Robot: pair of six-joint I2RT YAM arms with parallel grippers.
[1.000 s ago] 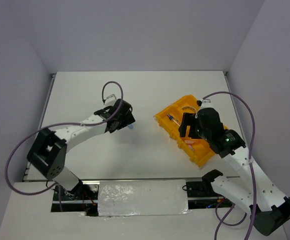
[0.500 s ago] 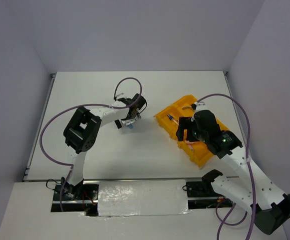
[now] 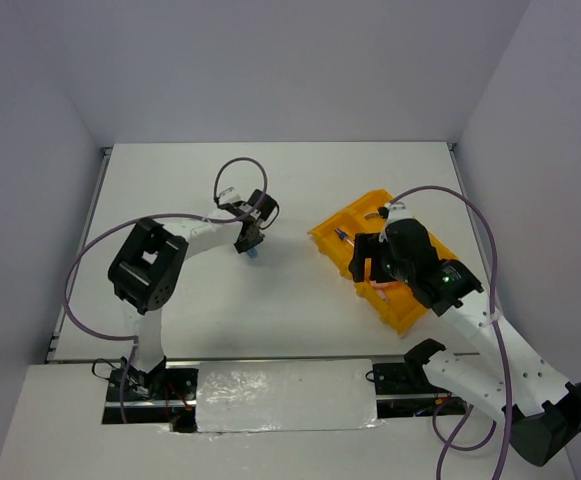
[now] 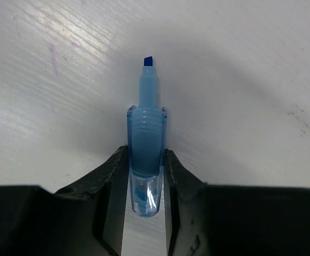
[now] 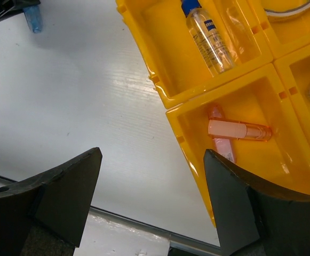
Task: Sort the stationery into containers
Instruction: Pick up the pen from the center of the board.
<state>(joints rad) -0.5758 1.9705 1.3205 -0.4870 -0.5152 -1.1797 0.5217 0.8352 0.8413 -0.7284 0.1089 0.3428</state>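
The blue pen-like piece (image 4: 146, 133) lies on the white table, its chisel tip pointing away from the wrist. My left gripper (image 4: 145, 157) is shut on its clear rear end, with a finger pressed against each side. From above, that gripper (image 3: 249, 240) is left of the orange-yellow tray (image 3: 322, 243), with the blue piece (image 3: 253, 254) under it. My right gripper (image 5: 152, 160) is open and empty over the tray's near-left edge (image 5: 165, 98). Two salmon-pink pieces (image 5: 237, 129) lie crossed in one compartment. A blue-capped bottle (image 5: 208, 34) lies in another.
Purple cables loop over both arms (image 3: 238, 165). The table's near edge and a metal rail (image 5: 117, 221) run just below the right gripper. A foil-covered strip (image 3: 285, 395) lies between the arm bases. Walls close in the table's far and side edges.
My left gripper has swung in over the blue piece and closed from wide open onto it. The right arm has shifted slightly left over the tray.
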